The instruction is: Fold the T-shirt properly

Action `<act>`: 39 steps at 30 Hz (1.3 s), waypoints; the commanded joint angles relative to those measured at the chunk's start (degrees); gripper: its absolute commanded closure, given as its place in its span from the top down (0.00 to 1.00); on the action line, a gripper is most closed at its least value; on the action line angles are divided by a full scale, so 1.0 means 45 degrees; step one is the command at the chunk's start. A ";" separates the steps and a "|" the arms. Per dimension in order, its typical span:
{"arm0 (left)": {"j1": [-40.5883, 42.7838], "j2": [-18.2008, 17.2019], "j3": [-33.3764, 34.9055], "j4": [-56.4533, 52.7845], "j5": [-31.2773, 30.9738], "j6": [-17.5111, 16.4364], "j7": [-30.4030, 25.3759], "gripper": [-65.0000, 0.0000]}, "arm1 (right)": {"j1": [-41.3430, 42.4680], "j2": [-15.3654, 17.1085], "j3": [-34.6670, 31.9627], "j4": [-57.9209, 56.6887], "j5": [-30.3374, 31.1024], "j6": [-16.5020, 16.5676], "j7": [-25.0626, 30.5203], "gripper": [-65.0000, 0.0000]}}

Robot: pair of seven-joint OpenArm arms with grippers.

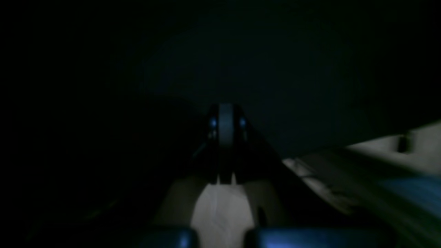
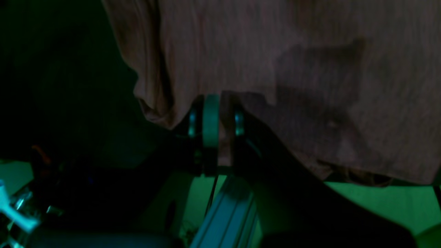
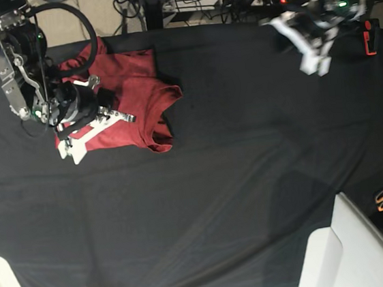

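Two arms are mine, and both are moving. My right fingers [image 2: 214, 119] are nearly shut but hold nothing; in the right wrist view the rust-red knit of the T-shirt lies below the two pads, and the rest of the cloth spreads away in front of them. I do not hold it; I think an edge is the part that lets me draw or lift one layer over the others.

My left fingers [image 1: 225, 124] are shut and hold nothing; in the left wrist view I see only dark cloth of the desk ahead of them. In the base view this arm moves over the far corner of the desk [image 3: 252, 199], well apart from the garment, probably so that it does not disturb the fold.

The T-shirt lies on the black cloth near the far edge of the desk, on the side of my right arm. It is already gathered into a compact shape, several layers thick, not spread out. In the base view its long axis runs roughly from left to right, and the right end is curled. Which end is the collar I cannot tell, because my arm covers part of it. My judgement is that the folding is well advanced but not neat yet.
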 commanded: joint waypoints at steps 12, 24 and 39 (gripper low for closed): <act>-0.1711 0.0949 0.3780 0.0248 -0.0116 -0.0091 -0.0769 1.00 | -0.1272 0.0851 0.1577 0.0278 0.0041 0.0133 0.0855 0.07; -0.4036 0.1515 0.5441 -0.1881 -0.0116 -0.0071 -0.2078 1.00 | -0.1800 0.1320 0.2476 0.0220 0.0041 0.0152 0.0875 0.08; -0.4759 0.2648 0.5519 -0.3405 -0.0116 -0.0071 -0.0945 0.62 | -0.1780 0.1320 0.2495 0.0200 0.0041 0.0152 0.0875 0.08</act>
